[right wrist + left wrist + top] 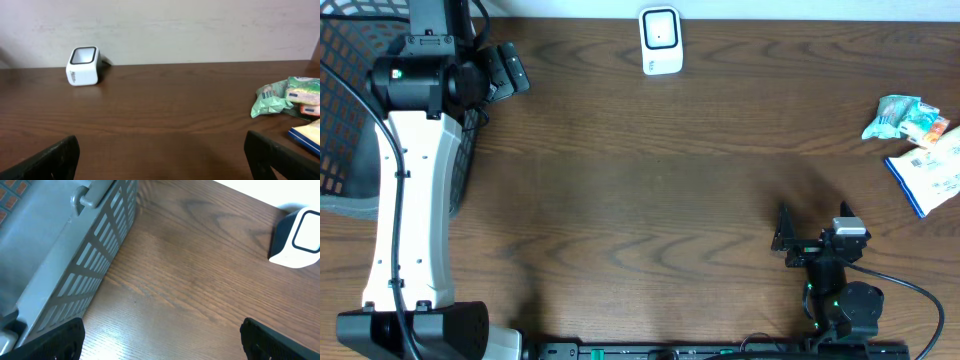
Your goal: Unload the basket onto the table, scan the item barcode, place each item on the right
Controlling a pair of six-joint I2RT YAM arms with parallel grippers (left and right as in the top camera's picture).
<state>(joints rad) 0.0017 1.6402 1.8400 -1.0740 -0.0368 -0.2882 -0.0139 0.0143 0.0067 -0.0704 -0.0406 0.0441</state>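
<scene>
right claw (783, 240): jaws wide apart, nothing between them; low over the near-right part of the table, pointing toward the far wall
left claw (510, 68): jaws wide apart, empty; far-left corner, just beside the basket, angled toward the scanner
surface: table (650, 200), dark brown wood grain, mostly bare in the middle; faint shadow patch ahead of the right claw
room: wall (200, 25) pale and plain, running right behind the far table edge
basket (345, 110): dark mesh, far-left edge of table, partly under the left arm; its slatted side fills the left of the left wrist view
scanner (660, 40): small white box with a dark-rimmed pale window, upright at the far edge, centre; well apart from both claws
green packet (898, 115): crumpled, far-right side of table, beyond and to the right of the right claw, well apart from it
blue-white pouch (932, 172): lying flat just near-side of the green packet, cut off by the right frame edge; the closer of the two to the right claw, not touching it
barcode: too small to tell
</scene>
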